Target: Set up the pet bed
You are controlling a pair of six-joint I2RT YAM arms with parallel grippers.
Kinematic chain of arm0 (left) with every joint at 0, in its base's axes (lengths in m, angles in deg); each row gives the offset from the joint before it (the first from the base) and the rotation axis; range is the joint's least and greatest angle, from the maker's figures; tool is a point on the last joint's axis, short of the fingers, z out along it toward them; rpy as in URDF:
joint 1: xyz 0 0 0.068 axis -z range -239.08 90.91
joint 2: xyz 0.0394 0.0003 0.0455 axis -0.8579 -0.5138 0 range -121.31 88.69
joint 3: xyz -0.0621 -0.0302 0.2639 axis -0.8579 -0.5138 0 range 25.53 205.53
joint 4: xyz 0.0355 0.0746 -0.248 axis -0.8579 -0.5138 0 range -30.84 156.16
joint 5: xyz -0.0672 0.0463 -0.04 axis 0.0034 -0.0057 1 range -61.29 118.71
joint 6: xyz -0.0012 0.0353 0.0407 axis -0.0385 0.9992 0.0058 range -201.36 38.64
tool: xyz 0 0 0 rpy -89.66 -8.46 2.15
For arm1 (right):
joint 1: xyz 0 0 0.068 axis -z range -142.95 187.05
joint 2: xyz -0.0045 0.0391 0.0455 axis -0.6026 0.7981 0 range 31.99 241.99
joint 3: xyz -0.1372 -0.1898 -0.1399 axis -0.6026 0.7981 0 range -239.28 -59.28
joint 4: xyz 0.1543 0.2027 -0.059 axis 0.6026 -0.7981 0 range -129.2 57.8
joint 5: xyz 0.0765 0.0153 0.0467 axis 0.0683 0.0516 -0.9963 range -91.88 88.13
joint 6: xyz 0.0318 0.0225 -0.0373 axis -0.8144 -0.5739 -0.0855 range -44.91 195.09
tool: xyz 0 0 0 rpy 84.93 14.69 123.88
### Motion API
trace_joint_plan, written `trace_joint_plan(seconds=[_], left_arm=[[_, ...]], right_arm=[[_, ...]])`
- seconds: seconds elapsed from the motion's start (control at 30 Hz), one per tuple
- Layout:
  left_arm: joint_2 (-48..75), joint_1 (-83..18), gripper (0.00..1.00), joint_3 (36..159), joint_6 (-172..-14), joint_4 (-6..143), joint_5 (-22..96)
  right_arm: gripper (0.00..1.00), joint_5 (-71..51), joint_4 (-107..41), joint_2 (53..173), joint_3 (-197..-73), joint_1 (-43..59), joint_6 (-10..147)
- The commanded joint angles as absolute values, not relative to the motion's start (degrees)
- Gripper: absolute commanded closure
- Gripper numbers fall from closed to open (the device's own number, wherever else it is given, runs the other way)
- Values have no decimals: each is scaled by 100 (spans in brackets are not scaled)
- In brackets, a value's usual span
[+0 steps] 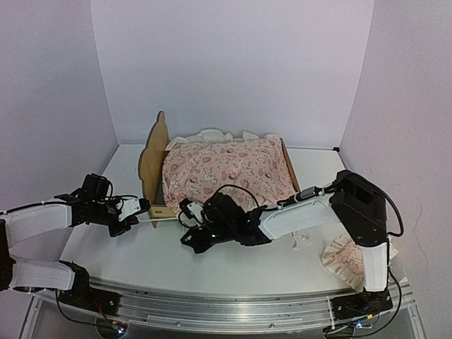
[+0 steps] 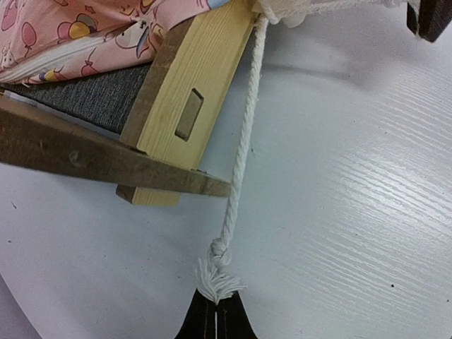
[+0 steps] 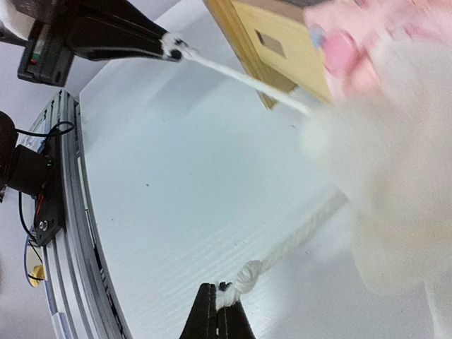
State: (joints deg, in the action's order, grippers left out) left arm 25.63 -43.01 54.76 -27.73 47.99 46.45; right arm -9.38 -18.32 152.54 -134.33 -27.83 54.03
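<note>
The pet bed [image 1: 151, 164] stands at the table's middle with its plywood headboard to the left, and the pink printed cover [image 1: 227, 173] lies over it. In the left wrist view a corner of the wooden frame [image 2: 189, 99] and the grey fabric base [image 2: 92, 95] show under the cover [image 2: 85, 28]. My left gripper [image 2: 215, 302] is shut on the frayed end of a white cord [image 2: 244, 141] running from the cover past that corner. My right gripper [image 3: 220, 289] is shut on the knotted end of a second white cord [image 3: 296, 236] that leads to the blurred cream ruffle [image 3: 385, 183]. From above, the left gripper [image 1: 143, 210] sits by the bed's near left corner and the right gripper [image 1: 189, 241] in front of the bed.
A small pink ruffled pillow [image 1: 344, 258] lies at the near right beside the right arm's base. The metal rail [image 1: 226, 305] runs along the table's near edge. White walls close in the back and both sides.
</note>
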Motion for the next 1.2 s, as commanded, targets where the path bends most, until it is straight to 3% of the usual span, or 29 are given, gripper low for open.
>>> trace_joint_plan(seconds=[0.0,0.37,0.57,0.83,0.97,1.03,1.17], left_arm=[[2525,-4194,100,5733,-3068,4662,5007],[2520,-3900,100,5720,-3205,4587,5288],[2230,-3929,100,5485,-3441,4891,4530],[2263,-3974,99,5327,-3118,4711,4455],[2456,-3975,74,5343,-2738,4242,4585],[2703,-3975,56,5316,-2520,3980,4665],[3361,-3975,46,5297,-2104,3412,4725]], right_arm=[[100,-1163,-2373,15325,-14323,-2988,6110],[100,-1511,-2572,15783,-15675,-2983,6476],[100,-1660,-2581,15793,-15341,-3109,6262],[98,-1647,-2897,15957,-15270,-3313,6188],[82,-1704,-3433,16032,-15488,-3402,6334],[70,-1727,-3725,15908,-15435,-3443,6451],[54,-1641,-4226,15262,-14934,-3449,6524]])
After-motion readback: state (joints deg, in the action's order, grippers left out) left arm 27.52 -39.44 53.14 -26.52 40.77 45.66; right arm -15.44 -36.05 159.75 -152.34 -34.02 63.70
